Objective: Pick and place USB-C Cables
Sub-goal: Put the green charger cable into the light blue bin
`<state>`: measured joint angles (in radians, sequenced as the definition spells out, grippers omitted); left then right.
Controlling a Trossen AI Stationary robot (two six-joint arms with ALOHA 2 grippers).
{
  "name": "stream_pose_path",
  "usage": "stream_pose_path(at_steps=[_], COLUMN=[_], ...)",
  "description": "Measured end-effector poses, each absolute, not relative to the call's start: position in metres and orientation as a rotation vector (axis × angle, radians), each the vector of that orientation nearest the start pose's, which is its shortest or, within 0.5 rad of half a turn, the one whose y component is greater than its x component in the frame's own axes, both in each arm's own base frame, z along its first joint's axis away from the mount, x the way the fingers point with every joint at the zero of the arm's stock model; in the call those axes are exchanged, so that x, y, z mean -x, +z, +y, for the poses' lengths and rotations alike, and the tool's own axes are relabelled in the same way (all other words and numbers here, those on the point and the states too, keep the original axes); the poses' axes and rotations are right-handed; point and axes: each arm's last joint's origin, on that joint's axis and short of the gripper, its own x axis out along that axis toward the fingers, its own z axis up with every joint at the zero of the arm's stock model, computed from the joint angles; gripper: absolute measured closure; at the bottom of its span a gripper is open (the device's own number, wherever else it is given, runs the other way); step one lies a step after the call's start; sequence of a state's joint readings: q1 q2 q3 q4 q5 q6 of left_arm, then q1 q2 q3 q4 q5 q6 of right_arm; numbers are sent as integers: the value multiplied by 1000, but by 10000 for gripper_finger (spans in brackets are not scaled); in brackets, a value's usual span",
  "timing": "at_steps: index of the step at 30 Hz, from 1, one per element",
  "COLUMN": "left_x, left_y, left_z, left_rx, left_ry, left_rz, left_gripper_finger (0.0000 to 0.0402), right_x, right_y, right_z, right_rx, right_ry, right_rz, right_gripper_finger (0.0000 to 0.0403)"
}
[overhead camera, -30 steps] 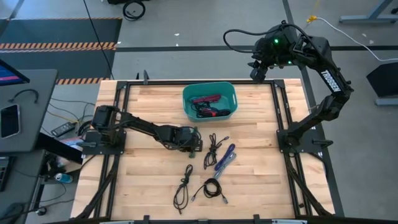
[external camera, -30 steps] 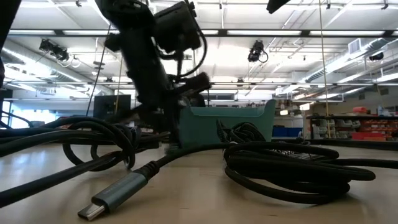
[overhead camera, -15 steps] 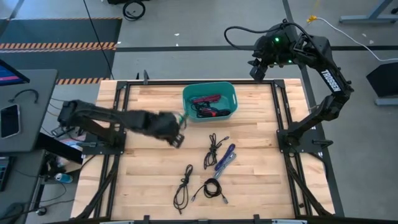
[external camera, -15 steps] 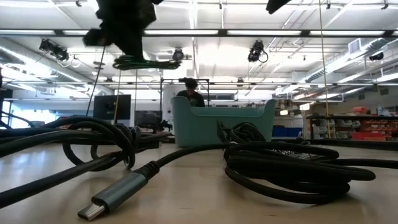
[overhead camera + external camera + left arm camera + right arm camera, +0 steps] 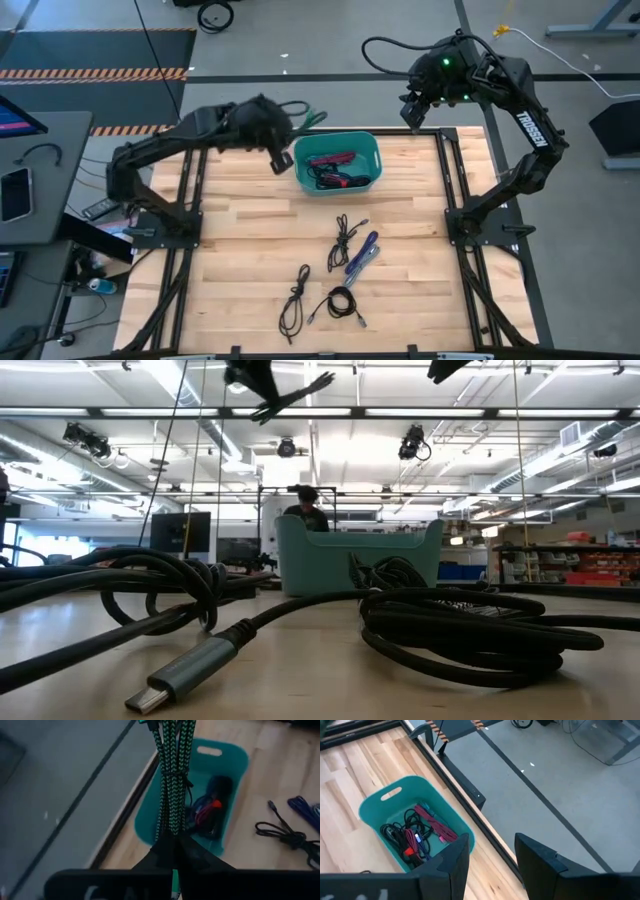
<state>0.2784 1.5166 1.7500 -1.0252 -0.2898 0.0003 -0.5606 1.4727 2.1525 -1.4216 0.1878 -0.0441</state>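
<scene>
The left tool (image 5: 283, 127) is pinching a green cable (image 5: 172, 775) tight, carrying it high beside the bin (image 5: 370, 150), likely for dropping in. The right tool (image 5: 490, 852) is hanging open and empty past the surface's (image 5: 240, 260) far edge, out of the way.

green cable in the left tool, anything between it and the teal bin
Nothing visible. The left tool holds the green cable raised beside the teal bin, whose open top is unobstructed; only cables lie inside.
</scene>
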Motion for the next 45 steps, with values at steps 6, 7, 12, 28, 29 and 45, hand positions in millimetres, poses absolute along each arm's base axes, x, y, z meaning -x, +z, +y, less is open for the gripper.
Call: stream_pose_path(at_steps=[6,7,12,28,29,45], left_x=[-321,-329,-365,-403,-402,-384], left_y=[392,382,330,251,247,236], left_z=[114,117,126,179,183,234], left_rx=[-95,-105,-166,-216,-188,-85], left_ry=[333,298,130,53,52,85], left_rz=[896,928,1077,1125,1137,1092], left_gripper_finger=[395,395,395,395,395,395], right_x=[-185,-185,-188,-188,-188,-188], right_y=[507,508,512,513,513,513], right_z=[-124,-124,-126,-126,-126,-127], right_rx=[-75,-73,-64,-85,-85,-90], right_ry=[-741,-743,-748,-758,-758,-752], right_rz=[695,682,631,606,606,605], right_gripper_finger=[239,239,239,239,239,239])
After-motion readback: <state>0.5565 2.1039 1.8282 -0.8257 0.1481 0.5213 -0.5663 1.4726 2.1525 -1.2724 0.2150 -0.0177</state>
